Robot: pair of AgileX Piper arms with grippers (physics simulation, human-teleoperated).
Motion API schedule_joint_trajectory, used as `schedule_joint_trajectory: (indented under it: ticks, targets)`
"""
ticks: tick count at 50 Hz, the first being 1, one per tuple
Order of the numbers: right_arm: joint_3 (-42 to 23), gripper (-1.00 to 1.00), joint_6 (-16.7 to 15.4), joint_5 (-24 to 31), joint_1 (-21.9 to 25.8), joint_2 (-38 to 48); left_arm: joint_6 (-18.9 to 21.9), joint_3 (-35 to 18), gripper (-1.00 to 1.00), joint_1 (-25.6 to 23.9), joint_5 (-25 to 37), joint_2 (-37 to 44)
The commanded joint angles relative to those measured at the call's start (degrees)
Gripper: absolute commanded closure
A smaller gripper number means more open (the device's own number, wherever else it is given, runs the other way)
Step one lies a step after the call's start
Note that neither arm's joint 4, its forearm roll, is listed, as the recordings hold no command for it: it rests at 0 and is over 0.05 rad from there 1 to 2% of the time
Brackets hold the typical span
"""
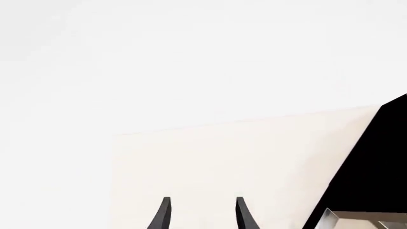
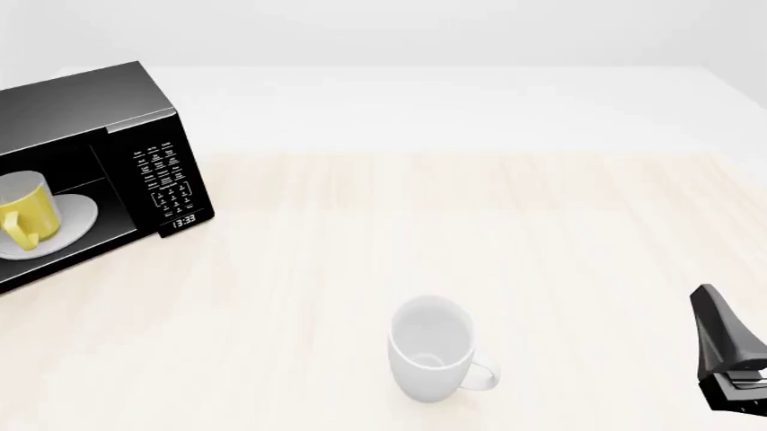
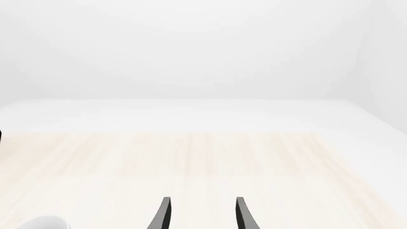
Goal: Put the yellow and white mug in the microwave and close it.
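Yellow and white mug [image 2: 27, 214] is already inside the microwave [image 2: 90, 117], upright on the white round plate [image 2: 74, 215], handle facing out toward the arms' side. Cavity is open to view at the far left of the worktop [image 2: 419, 224]; the door itself isn't visible in the front view, presumably swung out past the frame edge. A dark panel with a metallic edge in the left wrist view may be part of the microwave or its door, can't tell which. My read: placing is done, closing is what's left.

The all-white mug [image 2: 432, 348] stands upright near the front middle of the worktop, well apart from the microwave. It's not part of the job, likely just a distractor.

Left gripper [image 1: 202, 214]: fingers apart, nothing between them, aimed over the worktop's edge with that dark panel off to one side. It's out of the front view, so its pose relative to the door is unclear; being the nearer arm, it's the sensible one to push the door.

Right gripper [image 3: 202, 214]: fingers also apart and empty, pointing level across the bare worktop. In the front view only part of it shows at the right edge, low and far from the microwave. Looks parked.
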Motion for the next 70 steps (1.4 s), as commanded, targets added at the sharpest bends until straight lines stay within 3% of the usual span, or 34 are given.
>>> schedule_joint_trajectory:
  ticks: [1,26,70]
  targets:
    - [0.00,-1.00,-0.02,0.00,0.00,0.01,1.39,0.95,-1.00,-1.29,-1.19,1.63]
    - [0.00,-1.00,-0.01,0.00,0.01,0.00,3.92,3.67,-1.00,-6.58,-2.11,1.42]
    - [0.00,-1.00,0.01,0.00,-0.01,0.00,3.60,6.10,-1.00,-16.22,-4.35,3.13]
